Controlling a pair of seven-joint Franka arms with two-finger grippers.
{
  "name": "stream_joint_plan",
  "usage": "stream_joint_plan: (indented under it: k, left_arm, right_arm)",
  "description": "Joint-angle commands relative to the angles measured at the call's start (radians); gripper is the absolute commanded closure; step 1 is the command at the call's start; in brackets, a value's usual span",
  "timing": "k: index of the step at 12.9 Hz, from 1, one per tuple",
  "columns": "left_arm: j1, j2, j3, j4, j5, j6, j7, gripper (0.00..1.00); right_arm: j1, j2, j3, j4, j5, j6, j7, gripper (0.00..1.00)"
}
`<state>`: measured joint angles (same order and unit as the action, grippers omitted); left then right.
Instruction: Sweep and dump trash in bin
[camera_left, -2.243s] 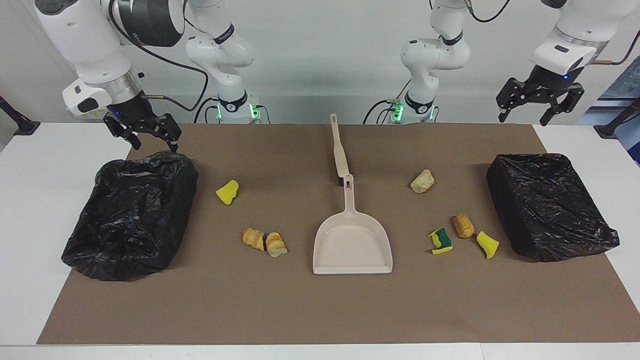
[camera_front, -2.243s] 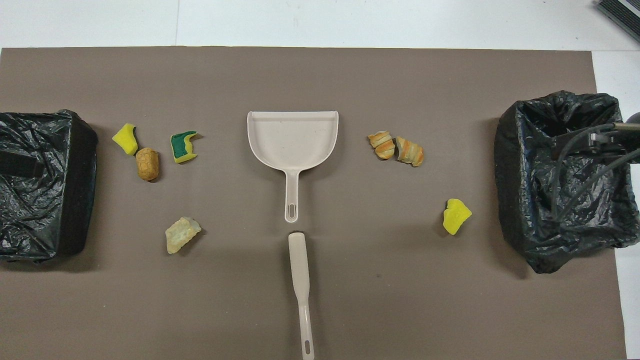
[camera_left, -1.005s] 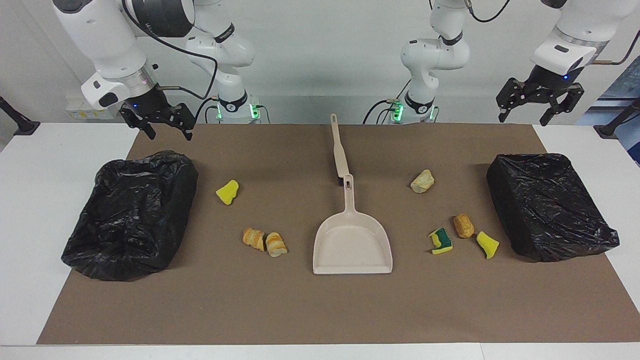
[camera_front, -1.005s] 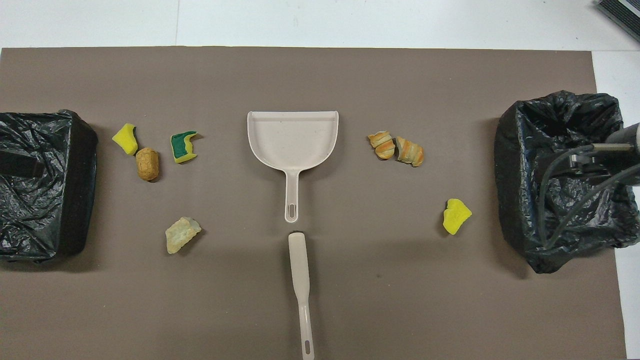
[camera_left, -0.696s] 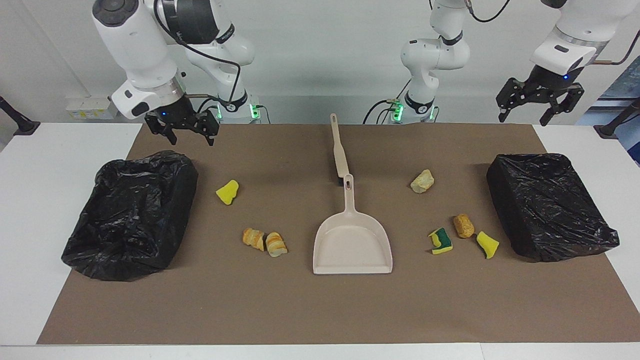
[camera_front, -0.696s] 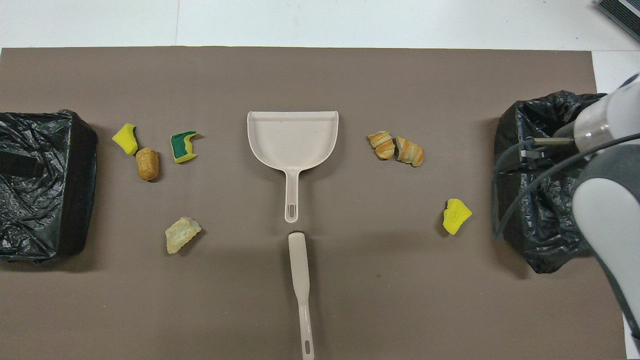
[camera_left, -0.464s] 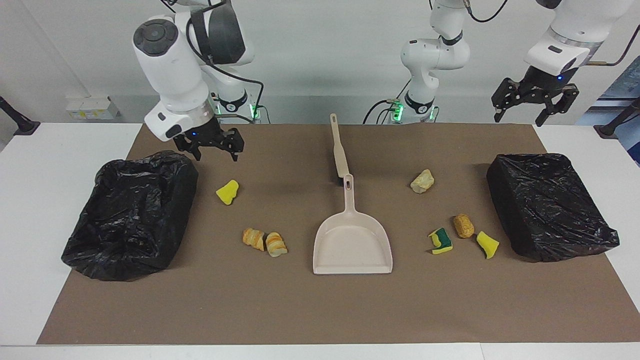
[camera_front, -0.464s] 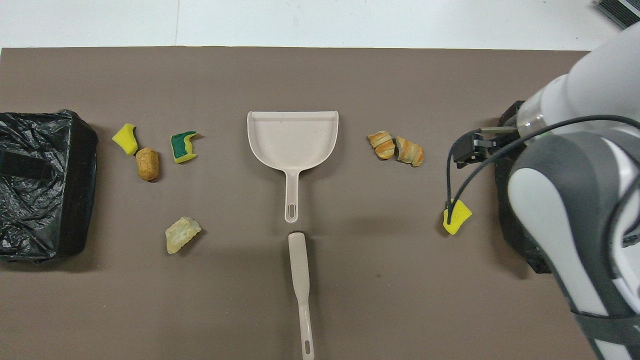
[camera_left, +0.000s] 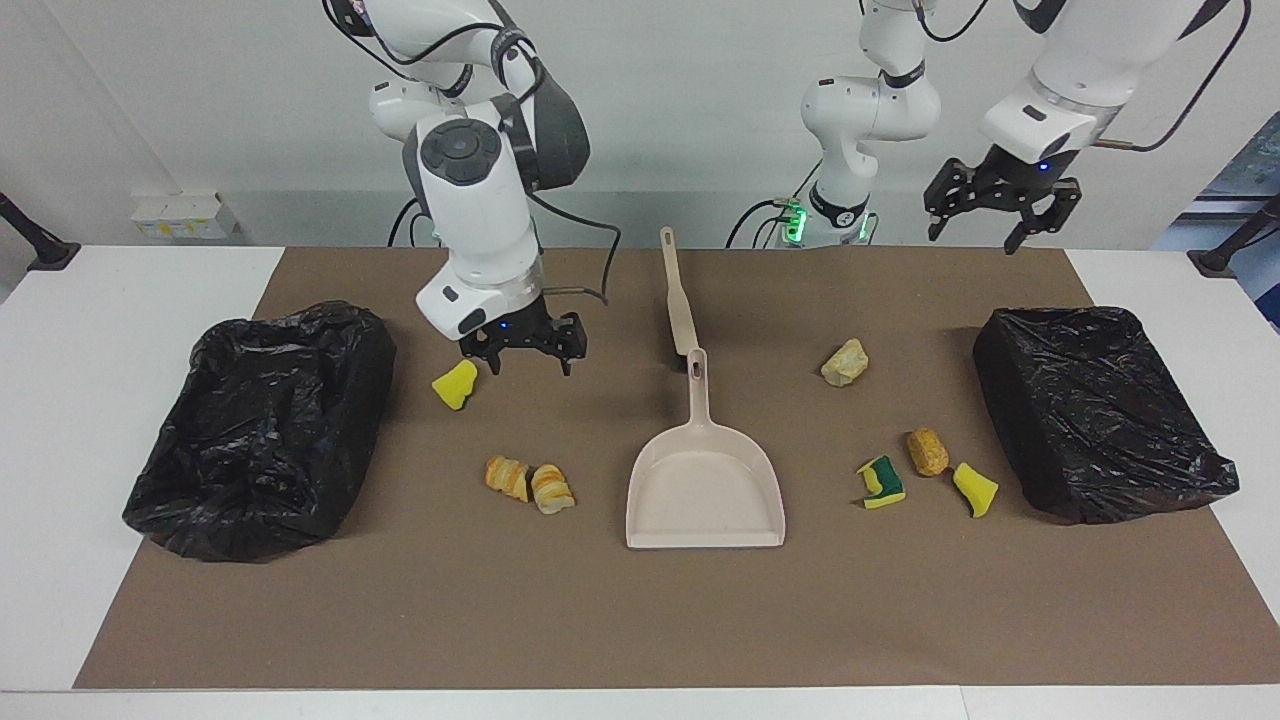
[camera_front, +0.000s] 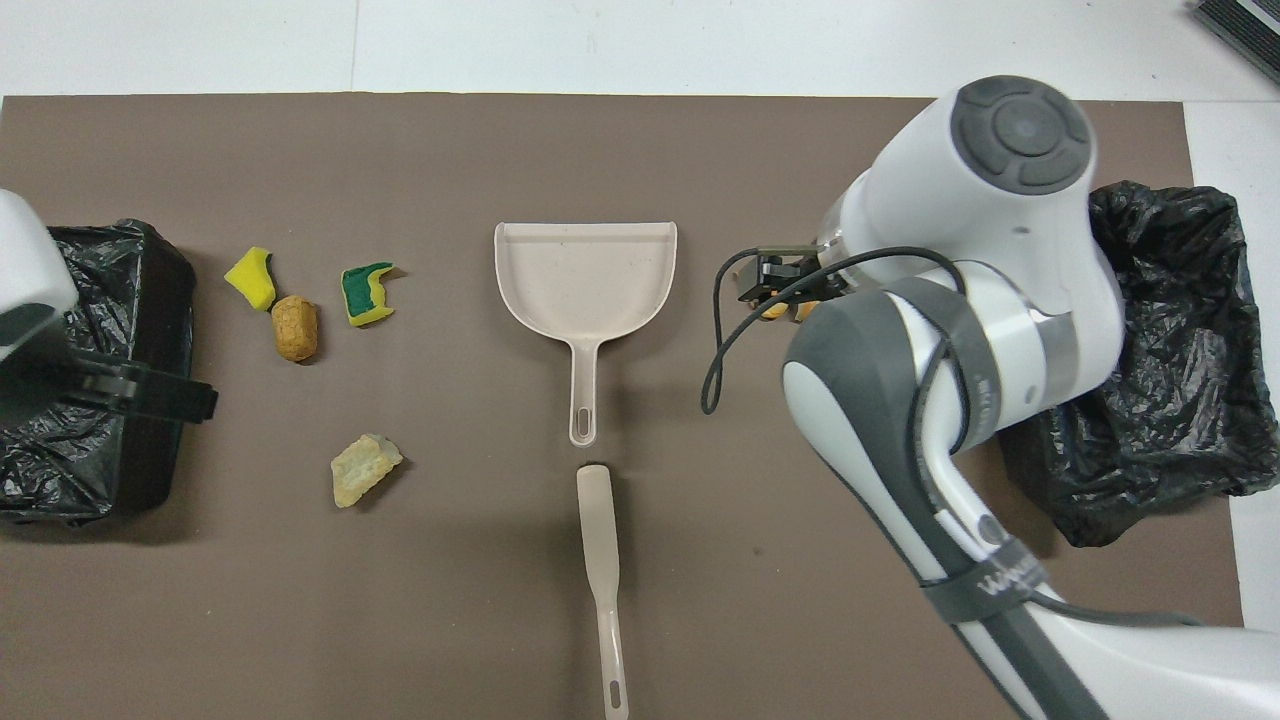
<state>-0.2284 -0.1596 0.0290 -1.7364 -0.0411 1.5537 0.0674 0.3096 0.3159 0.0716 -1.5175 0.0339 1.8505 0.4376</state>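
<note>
Right gripper (camera_left: 527, 358), jaws spread, hangs high above the two striped bread chunks; left gripper (camera_left: 1001, 211), jaws spread, waits over the brown mat (camera_left: 600, 620); beige plastic dustpan (camera_left: 705, 485) lies mid-mat

Seven small lumps of trash lie loose on the brown mat (camera_left: 640, 620). Toward the right arm's end: a yellow sponge bit (camera_left: 455, 385) and two striped orange bread chunks (camera_left: 529, 484) touching. Toward the left arm's end: a pale tan chunk (camera_left: 845, 362), a green-and-yellow sponge bit (camera_left: 881, 482), a brown bread lump (camera_left: 927, 451), another yellow bit (camera_left: 975, 489)
</note>
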Motion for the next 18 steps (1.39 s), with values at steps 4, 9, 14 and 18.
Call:
stream_joint_plan:
  k: [4, 9, 14, 18]
  left_arm:
    - [-0.260, -0.162, 0.011, -0.389, -0.019, 0.254, -0.303, 0.00]
    - [-0.414, -0.205, 0.011, -0.557, -0.020, 0.376, -0.457, 0.00]
    - [-0.525, -0.221, 0.009, -0.640, -0.026, 0.466, -0.589, 0.00]
    - [-0.572, -0.195, 0.011, -0.644, -0.057, 0.505, -0.636, 0.00]
  right_arm:
    - [0.170, 0.188, 0.002, 0.083, 0.073, 0.073, 0.186, 0.00]
    - [0.261, 0.345, 0.002, 0.215, 0.070, 0.085, 0.260, 0.00]
    - [0.253, 0.342, 0.002, 0.200, 0.058, 0.067, 0.210, 0.50]
    - [0.244, 0.332, 0.002, 0.200, 0.070, 0.059, 0.193, 1.00]
